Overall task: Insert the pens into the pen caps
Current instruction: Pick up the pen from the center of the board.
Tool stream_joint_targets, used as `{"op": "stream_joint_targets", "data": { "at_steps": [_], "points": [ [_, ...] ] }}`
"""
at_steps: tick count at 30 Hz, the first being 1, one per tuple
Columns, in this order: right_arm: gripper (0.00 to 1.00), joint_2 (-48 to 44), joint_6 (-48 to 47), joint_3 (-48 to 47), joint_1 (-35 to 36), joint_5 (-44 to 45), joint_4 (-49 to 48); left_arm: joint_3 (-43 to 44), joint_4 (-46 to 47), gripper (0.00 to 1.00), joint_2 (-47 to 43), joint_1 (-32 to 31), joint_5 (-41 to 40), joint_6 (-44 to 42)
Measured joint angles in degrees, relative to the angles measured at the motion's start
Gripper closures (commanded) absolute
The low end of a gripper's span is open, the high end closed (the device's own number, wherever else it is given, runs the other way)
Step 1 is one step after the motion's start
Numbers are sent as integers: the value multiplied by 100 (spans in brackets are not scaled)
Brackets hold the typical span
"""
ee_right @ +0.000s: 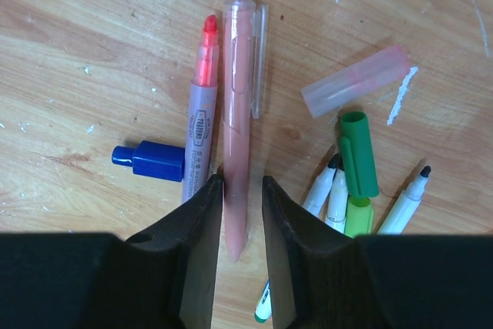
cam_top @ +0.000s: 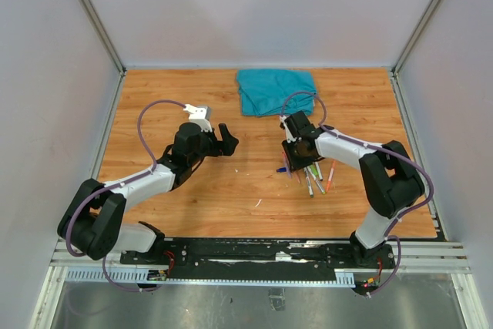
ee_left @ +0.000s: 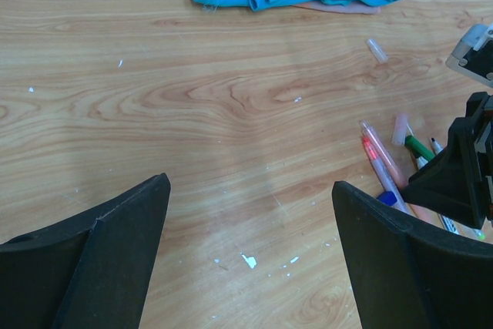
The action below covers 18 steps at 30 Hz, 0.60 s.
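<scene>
Right wrist view is showing the right gripper straddling a pale pink pen, though whether its fingers are pinching it I cannot tell. Other pens and a blue cap are lying beside it, just right of the tabletop's middle, while the left gripper is hanging spread wide.

Wooden tabletop from above. At bottom centre, two black fingers of the right hand sit either side of a pale pink pen pointing up the frame. Left of it lie a red-tipped marker, uncapped, and a blue cap. At right: a translucent pink cap, a green cap and white pens.
</scene>
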<state>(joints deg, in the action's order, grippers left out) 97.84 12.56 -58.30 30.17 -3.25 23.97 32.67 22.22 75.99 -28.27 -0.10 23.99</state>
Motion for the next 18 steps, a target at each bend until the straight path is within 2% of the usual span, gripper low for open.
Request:
{"op": "stream_joint_targets", "data": {
  "at_steps": [6, 11, 18],
  "points": [
    [80, 98, -46, -116, 76, 162, 57, 2, 0, 9, 15, 0, -2, 0],
    [99, 125, -90, -166, 186, 310, 114, 13, -2, 9, 55, 0, -2, 2],
    [99, 83, -103, -175, 245, 485, 155, 17, -4, 1, 59, 0, -13, 4]
  ]
}}
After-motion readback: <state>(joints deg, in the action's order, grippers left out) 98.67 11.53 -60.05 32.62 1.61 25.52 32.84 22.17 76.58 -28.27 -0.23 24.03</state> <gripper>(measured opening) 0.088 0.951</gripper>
